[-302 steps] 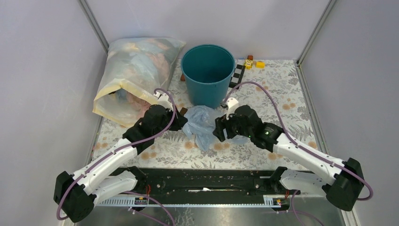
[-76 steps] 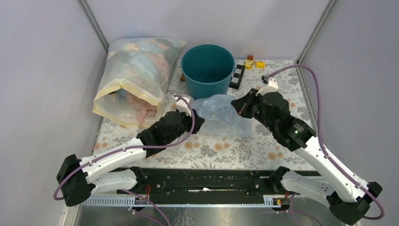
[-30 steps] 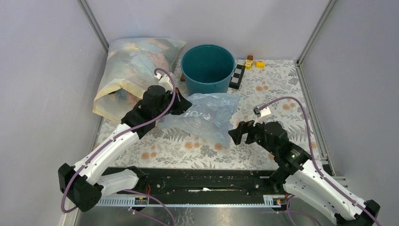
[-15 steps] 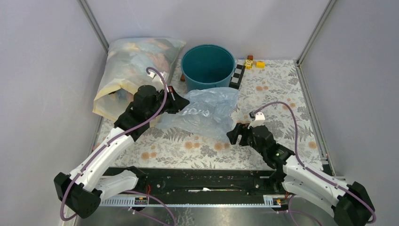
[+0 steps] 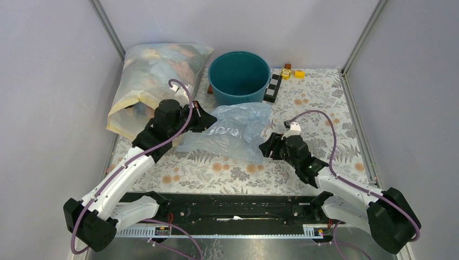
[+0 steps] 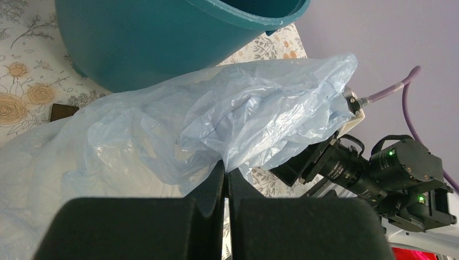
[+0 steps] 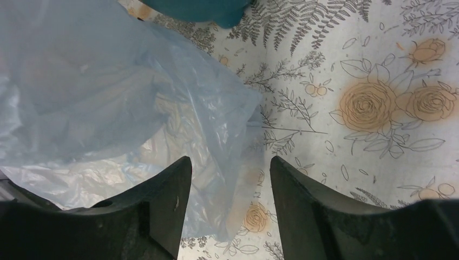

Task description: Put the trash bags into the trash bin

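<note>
The left pincer [image 6: 224, 174], jaws pressed together, pinches the blue bag [image 5: 238, 127], which is spread across mid-frame just below the teal bin [image 5: 238, 76]. The right pincer [image 7: 230, 169] gapes wide at the bag's right edge, holding nothing.

faint white print on trash bag [image 5: 230, 130]; too blurred to read; no other text legible

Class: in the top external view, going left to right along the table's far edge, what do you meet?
Cloudy yellow-edged stuffed plastic bag → round dark teal plastic trash bin → black-and-white checkered strip → small yellow block.
</note>
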Controlling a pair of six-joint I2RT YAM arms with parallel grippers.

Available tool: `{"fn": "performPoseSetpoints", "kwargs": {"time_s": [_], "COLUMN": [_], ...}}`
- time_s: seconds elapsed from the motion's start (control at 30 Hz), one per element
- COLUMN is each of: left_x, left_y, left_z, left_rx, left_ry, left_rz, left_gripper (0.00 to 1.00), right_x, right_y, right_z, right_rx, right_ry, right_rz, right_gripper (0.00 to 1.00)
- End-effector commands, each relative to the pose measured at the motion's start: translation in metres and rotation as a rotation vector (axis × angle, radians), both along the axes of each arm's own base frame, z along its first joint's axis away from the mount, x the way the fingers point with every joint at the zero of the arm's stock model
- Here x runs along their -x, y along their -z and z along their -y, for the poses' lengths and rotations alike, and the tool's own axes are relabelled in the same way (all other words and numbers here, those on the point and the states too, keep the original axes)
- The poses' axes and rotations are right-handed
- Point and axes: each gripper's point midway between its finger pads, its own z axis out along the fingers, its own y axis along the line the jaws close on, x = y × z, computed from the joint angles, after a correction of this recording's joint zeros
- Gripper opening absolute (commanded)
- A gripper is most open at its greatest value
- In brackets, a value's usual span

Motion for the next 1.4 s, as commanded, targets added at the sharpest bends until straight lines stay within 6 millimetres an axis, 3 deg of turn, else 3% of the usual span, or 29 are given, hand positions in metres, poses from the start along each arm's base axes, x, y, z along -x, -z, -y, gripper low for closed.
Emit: {"fn": "performPoseSetpoints", "kwargs": {"time_s": [0.0,0.13,0.27,0.3,0.4,0.47,0.6,0.73,0.93,1.07,1.2,1.27,1.37], "left_x": [0.001,0.001,0.002,0.002,0.003,0.003,-0.005,-0.012,-0.017,-0.013,-0.006,-0.004,-0.003], "left_y": [-0.016,-0.018,-0.021,-0.021,-0.03,-0.036,-0.057,-0.084,-0.118,-0.132,-0.124,-0.113,-0.099], "left_z": [0.001,0.001,0.0,0.0,-0.005,-0.014,-0.045,-0.069,-0.101,-0.1,-0.072,-0.058,-0.043], "left_rx": [0.042,0.046,0.05,0.051,0.046,0.028,-0.035,-0.081,-0.157,-0.134,-0.062,-0.027,0.019], "left_ry": [0.014,0.013,0.021,0.022,0.012,-0.013,-0.12,-0.201,-0.322,-0.31,-0.17,-0.101,-0.038], "left_rz": [0.046,0.052,0.059,0.06,0.076,0.087,0.134,0.178,0.234,0.265,0.234,0.197,0.154], "left_gripper": [0.0,0.0,0.0,0.0,0.0,0.0,0.0,0.0,0.0,0.0,0.0,0.0,0.0], "right_x": [-0.019,-0.026,-0.032,-0.034,-0.036,-0.039,-0.037,-0.034,-0.025,-0.021,-0.013,-0.007,0.008], "right_y": [-0.034,-0.029,-0.014,-0.011,-0.004,0.0,0.001,-0.01,-0.022,-0.038,-0.072,-0.091,-0.111], "right_z": [-0.017,-0.025,-0.027,-0.026,-0.015,0.001,0.034,0.058,0.082,0.088,0.077,0.068,0.053], "right_rx": [-0.116,-0.143,-0.149,-0.149,-0.137,-0.105,-0.031,0.042,0.141,0.145,0.097,0.076,0.068], "right_ry": [-0.019,-0.038,-0.033,-0.027,0.023,0.093,0.201,0.265,0.31,0.319,0.231,0.16,0.019], "right_rz": [0.074,0.048,0.012,0.006,-0.023,-0.039,-0.057,-0.052,-0.071,-0.038,0.024,0.043,0.053], "right_gripper": [0.62,0.61,0.54,0.47,0.14,0.0,0.0,0.0,0.0,0.0,0.01,0.1,0.38]}}
